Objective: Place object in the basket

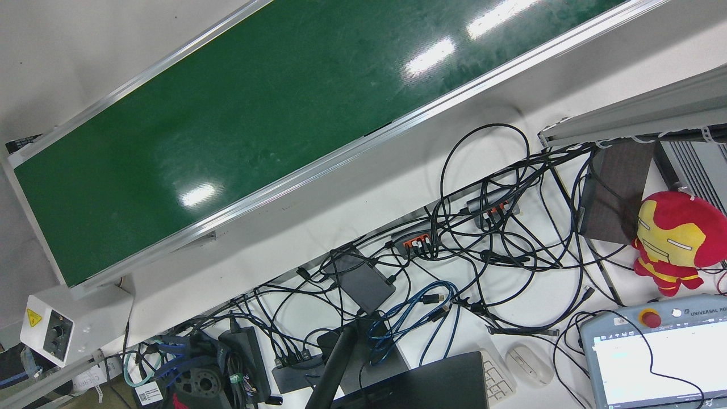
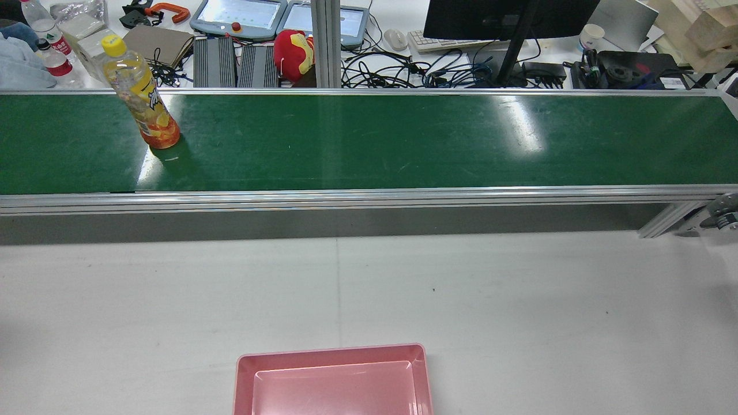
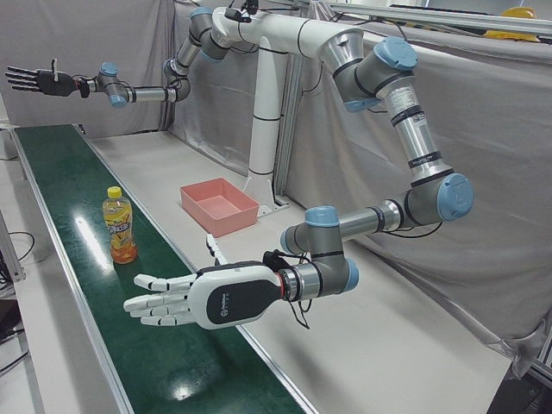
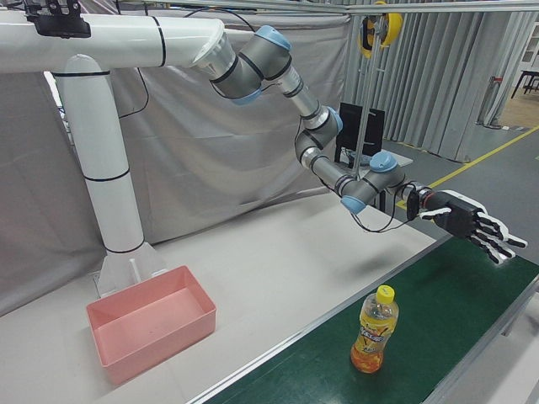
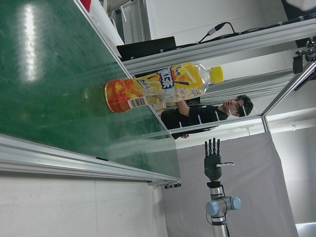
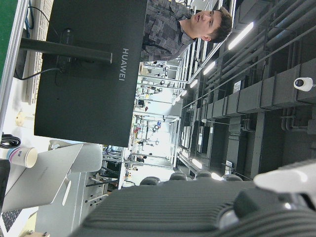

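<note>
An orange drink bottle [image 2: 140,92] with a yellow cap stands upright on the green belt [image 2: 403,144], toward the robot's left end. It also shows in the left-front view [image 3: 119,226], the right-front view [image 4: 373,341] and the left hand view [image 5: 158,86]. My left hand [image 3: 185,297] is open with its fingers spread. It hovers over the belt beside the bottle, apart from it, and also shows in the right-front view [image 4: 472,229]. My right hand [image 3: 39,82] is open, held high over the belt's far end. The pink basket [image 2: 333,380] sits empty on the white table.
The white table [image 2: 519,300] lies between the basket and the belt's aluminium rail [image 2: 369,199]. Behind the belt are cables [image 1: 483,238], a monitor [image 2: 507,17], teach pendants [image 2: 239,14] and a red plush toy [image 2: 294,49]. The arms' white pedestal [image 4: 105,168] stands behind the basket.
</note>
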Tool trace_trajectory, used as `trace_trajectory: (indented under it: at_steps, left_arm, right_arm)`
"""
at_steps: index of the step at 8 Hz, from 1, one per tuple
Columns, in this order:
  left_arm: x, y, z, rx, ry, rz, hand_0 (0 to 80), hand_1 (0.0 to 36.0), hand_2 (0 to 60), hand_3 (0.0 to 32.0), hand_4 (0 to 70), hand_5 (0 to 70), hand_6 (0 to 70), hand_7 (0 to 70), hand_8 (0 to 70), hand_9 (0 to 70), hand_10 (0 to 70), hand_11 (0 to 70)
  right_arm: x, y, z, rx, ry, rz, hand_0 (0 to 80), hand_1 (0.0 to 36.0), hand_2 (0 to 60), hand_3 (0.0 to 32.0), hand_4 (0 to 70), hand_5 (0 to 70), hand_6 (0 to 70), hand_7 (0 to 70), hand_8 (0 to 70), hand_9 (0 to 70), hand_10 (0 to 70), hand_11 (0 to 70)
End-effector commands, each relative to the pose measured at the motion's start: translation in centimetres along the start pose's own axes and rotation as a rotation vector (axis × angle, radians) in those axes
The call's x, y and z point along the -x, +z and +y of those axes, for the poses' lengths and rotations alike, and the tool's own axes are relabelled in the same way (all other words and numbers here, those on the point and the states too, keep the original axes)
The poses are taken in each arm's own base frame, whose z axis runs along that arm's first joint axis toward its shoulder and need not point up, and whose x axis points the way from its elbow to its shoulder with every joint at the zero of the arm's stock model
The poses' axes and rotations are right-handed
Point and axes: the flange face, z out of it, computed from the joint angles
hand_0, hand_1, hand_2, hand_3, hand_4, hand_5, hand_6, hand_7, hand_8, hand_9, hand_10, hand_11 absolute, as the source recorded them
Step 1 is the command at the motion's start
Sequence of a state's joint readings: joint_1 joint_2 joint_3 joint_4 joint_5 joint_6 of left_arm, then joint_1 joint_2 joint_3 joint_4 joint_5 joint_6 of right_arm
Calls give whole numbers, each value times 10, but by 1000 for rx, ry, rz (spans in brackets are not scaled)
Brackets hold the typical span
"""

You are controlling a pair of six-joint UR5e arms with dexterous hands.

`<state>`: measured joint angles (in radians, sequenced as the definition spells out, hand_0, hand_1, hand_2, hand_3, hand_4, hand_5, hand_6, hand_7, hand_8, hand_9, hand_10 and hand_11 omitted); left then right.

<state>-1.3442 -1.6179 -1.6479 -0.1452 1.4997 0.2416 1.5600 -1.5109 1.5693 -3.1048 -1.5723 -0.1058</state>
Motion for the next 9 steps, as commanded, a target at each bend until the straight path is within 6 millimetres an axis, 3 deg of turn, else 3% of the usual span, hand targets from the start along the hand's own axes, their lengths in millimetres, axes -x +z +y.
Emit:
trace_trajectory:
  at_steps: [1,3,4,6,7,9]
  left_arm:
    - [42,30,33,44,2,-47,552,158,0,26,0,265,0,28,85,99,93,157]
    - [54,57,78,55,25,-49,562,161,0,26,0,272,0,30,83,95,95,160]
    - [74,58,89,49,12,-29,561,163,0,30,0,270,0,30,86,100,98,165]
    - [147,55,105,20,-31,7,558,166,0,40,0,275,0,29,85,98,95,160]
    - [168,57,113,17,-38,-10,554,161,0,50,0,276,0,29,87,101,94,158]
    - [173,71,127,11,-13,-15,539,158,0,38,0,282,0,30,84,100,96,160]
  right_arm:
    - [0,0,0,0,0,0,0,0,0,0,0,0,0,0,0,0,0,0]
    - [0,0,0,0,0,0,0,0,0,0,0,0,0,0,0,0,0,0]
    - [0,0,0,0,0,0,0,0,0,0,0,0,0,0,0,0,0,0]
    - [0,0,0,0,0,0,0,0,0,0,0,0,0,0,0,0,0,0]
    - [0,0,0,0,0,0,0,0,0,0,0,0,0,0,0,0,0,0]
    - [0,0,0,0,0,0,0,0,0,0,0,0,0,0,0,0,0,0]
